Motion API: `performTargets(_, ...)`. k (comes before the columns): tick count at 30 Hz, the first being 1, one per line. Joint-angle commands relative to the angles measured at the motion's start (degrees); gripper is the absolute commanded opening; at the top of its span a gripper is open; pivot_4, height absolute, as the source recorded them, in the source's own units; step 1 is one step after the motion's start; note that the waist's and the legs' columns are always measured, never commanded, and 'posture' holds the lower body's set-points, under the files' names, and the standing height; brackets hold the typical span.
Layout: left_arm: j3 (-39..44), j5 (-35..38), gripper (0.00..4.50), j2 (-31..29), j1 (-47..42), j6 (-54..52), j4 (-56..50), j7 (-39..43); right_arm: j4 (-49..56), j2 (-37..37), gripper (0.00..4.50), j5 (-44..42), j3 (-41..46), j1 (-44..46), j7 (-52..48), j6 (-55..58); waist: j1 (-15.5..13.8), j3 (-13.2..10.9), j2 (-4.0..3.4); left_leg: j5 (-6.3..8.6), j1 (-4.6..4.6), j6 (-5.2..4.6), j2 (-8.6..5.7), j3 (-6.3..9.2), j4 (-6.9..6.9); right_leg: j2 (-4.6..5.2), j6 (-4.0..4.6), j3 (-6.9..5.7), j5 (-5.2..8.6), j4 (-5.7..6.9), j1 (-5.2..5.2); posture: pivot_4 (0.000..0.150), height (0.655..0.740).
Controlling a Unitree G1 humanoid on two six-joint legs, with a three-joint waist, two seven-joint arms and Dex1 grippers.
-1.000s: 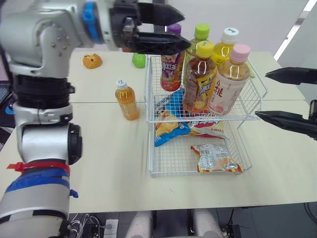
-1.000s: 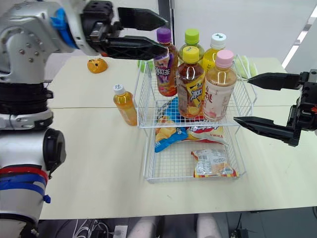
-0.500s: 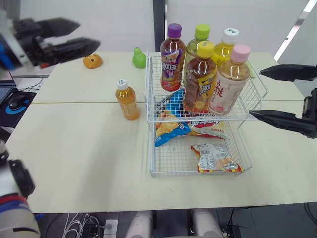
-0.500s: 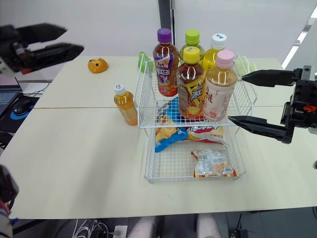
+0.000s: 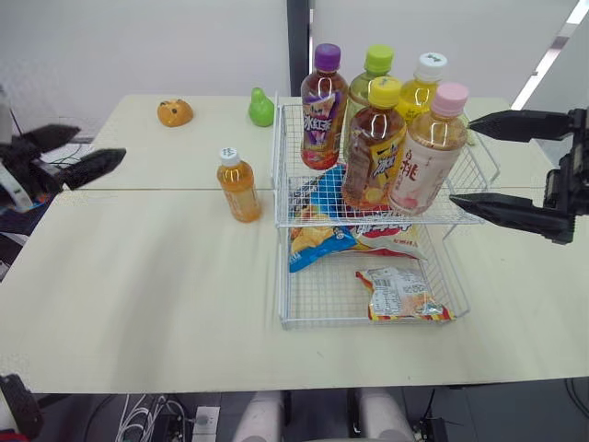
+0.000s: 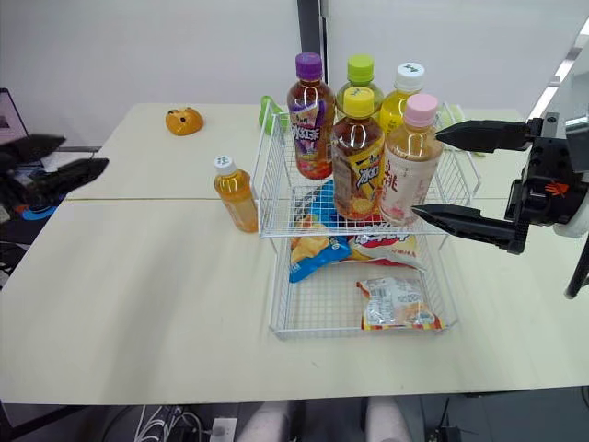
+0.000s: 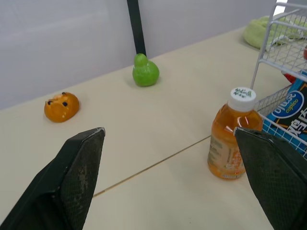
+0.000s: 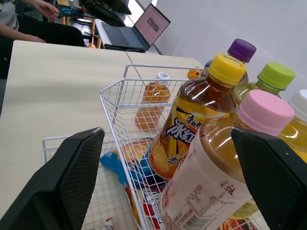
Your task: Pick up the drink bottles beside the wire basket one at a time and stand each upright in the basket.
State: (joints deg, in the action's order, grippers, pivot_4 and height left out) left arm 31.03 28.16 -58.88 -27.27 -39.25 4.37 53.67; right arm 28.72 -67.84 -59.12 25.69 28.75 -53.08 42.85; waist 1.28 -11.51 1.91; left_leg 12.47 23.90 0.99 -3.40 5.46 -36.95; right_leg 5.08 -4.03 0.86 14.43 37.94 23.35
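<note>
Tabletop (image 5: pixel 138 276) carries a two-tier basket (image 5: pixel 279 198), with five bottles (image 5: pixel 373 138) upright in its top tier. Both claws gape wide and empty: left claw (image 5: pixel 99 145) far out at nine o'clock, right claw (image 5: pixel 460 161) at the basket's three o'clock. One small orange bottle (image 5: pixel 239 187) stands just beside the basket at nine o'clock. It looks light, stiff and slick, so it is best gripped mid-body.

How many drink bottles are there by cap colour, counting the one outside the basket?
Purple-cap bottle: 1
Green-cap bottle: 1
Yellow-cap bottle: 1
Pink-cap bottle: 1
White caps: 2, the rear white-cap bottle and the loose white-cap bottle
Total: 6
</note>
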Motion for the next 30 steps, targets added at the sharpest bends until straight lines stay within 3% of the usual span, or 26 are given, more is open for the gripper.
performTargets(1,1.21,1.09,4.48,0.63,-0.07,2.37,-1.96,-1.34,1.64,0.20,4.50,-0.35,1.49,1.21,0.99,-1.16,-0.27,0.00,0.00,0.00,0.00,0.00,0.00,0.00,-0.01,0.00,0.00,0.00,0.00,-0.01,0.00,0.150,0.7400)
performTargets(8,-1.96,2.14,4.48,3.84,-1.16,2.89,-2.86,-3.23,3.52,1.27,4.50,-2.60,1.48,0.88,2.07,-0.33,-0.36,0.01,0.00,0.00,-0.01,0.00,-0.01,-0.02,0.00,0.02,0.01,0.01,-0.01,-0.01,0.00,0.150,0.7400)
performTargets(17,-11.52,3.35,4.48,15.18,-9.89,-2.75,-9.15,-13.91,4.83,1.15,4.50,-5.85,1.46,0.90,3.90,0.90,-1.16,0.02,0.03,0.00,0.01,0.00,-0.03,-0.01,-0.05,0.00,0.00,-0.01,-0.02,0.00,-0.04,0.150,0.7400)
performTargets(30,-20.07,-3.45,4.48,27.30,-16.12,0.03,-3.87,-26.15,5.81,-0.98,4.50,-10.13,3.07,-0.34,6.21,5.14,-1.14,0.02,0.03,0.00,0.00,0.00,-0.04,-0.03,-0.04,-0.03,0.00,0.00,-0.02,0.03,-0.03,0.150,0.7400)
